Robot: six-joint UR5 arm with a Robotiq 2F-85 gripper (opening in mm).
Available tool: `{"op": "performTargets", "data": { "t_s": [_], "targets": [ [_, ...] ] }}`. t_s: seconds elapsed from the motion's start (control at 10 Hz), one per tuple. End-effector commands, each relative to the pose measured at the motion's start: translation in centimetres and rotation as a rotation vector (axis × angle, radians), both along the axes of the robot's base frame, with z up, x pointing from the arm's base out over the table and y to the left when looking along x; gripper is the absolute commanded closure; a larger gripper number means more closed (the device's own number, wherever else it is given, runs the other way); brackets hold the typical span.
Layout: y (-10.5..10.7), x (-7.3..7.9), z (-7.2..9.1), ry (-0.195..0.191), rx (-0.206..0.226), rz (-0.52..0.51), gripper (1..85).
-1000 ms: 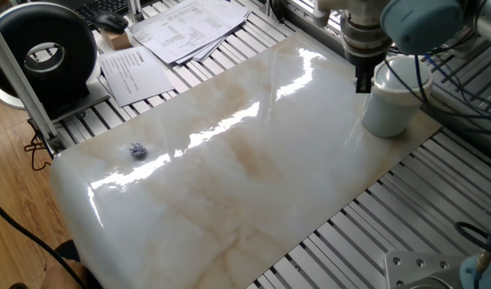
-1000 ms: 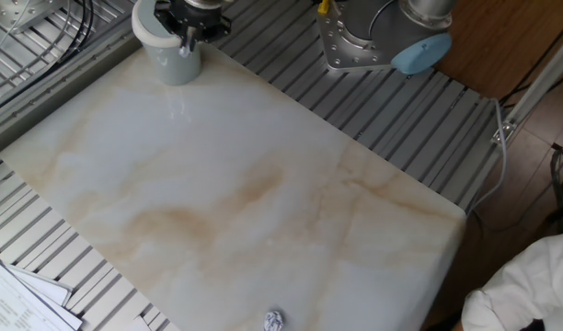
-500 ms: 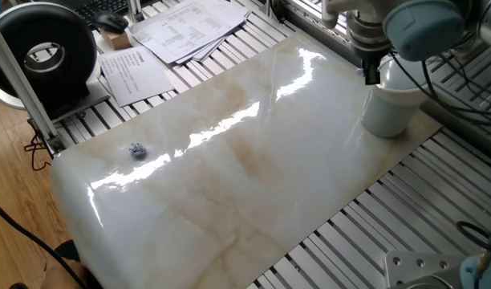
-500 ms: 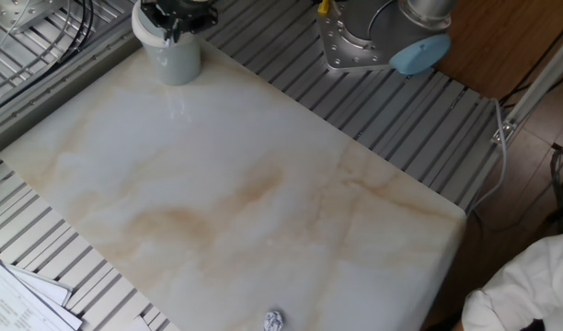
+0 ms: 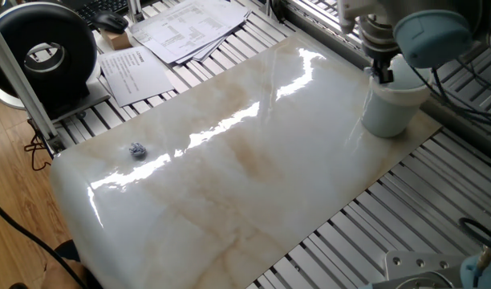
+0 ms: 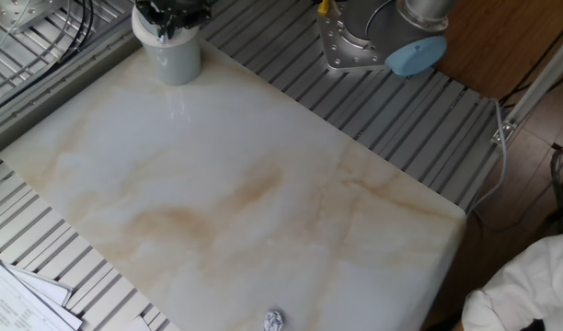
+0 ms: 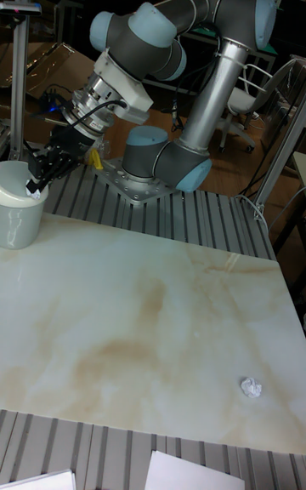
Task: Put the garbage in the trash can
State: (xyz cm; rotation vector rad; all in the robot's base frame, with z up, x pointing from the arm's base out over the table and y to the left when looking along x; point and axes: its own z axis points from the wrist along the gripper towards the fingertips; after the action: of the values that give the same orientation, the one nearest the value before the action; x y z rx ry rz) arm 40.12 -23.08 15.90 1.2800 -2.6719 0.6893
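Crumpled garbage wad (image 5: 137, 150) on glossy marble (image 5: 229, 160)

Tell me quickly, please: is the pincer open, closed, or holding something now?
Pincer: over the trash can, shut on a small paper wad seen between its fingertips in the tall fixed view.

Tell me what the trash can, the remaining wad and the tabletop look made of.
Trash can: white, smooth, thick-rimmed, probably plastic or coated paper. Paper wad: crumpled paper, greyish-blue, matte creases. Tabletop: polished marble or marble-look laminate, with glossy reflections and tan veining. Gripper is at the can's rim; it grips another small paper wad.
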Motion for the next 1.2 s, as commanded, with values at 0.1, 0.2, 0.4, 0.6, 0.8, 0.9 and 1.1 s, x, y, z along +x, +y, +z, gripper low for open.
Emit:
{"op": "performTargets", "data": {
  "t_s": [0.1, 0.2, 0.4, 0.6, 0.8, 0.9, 1.1],
  "targets": [
    [-0.7, -2.4, -0.1, 0.026, 0.039, 0.017, 84.0],
    [-0.7, -2.3, -0.3, 0.026, 0.041, 0.020, 84.0],
    [-0.6, -1.9, -0.6, 0.023, 0.045, 0.028, 84.0],
    [0.0, -1.6, -1.2, 0.026, 0.065, 0.040, 84.0],
    [0.3, -1.1, -1.4, 0.032, 0.063, 0.038, 84.0],
    [0.3, -1.1, -1.2, 0.045, 0.054, 0.055, 53.3],
    [0.5, -1.1, -1.1, 0.056, 0.058, 0.084, 26.7]
  ]
}}
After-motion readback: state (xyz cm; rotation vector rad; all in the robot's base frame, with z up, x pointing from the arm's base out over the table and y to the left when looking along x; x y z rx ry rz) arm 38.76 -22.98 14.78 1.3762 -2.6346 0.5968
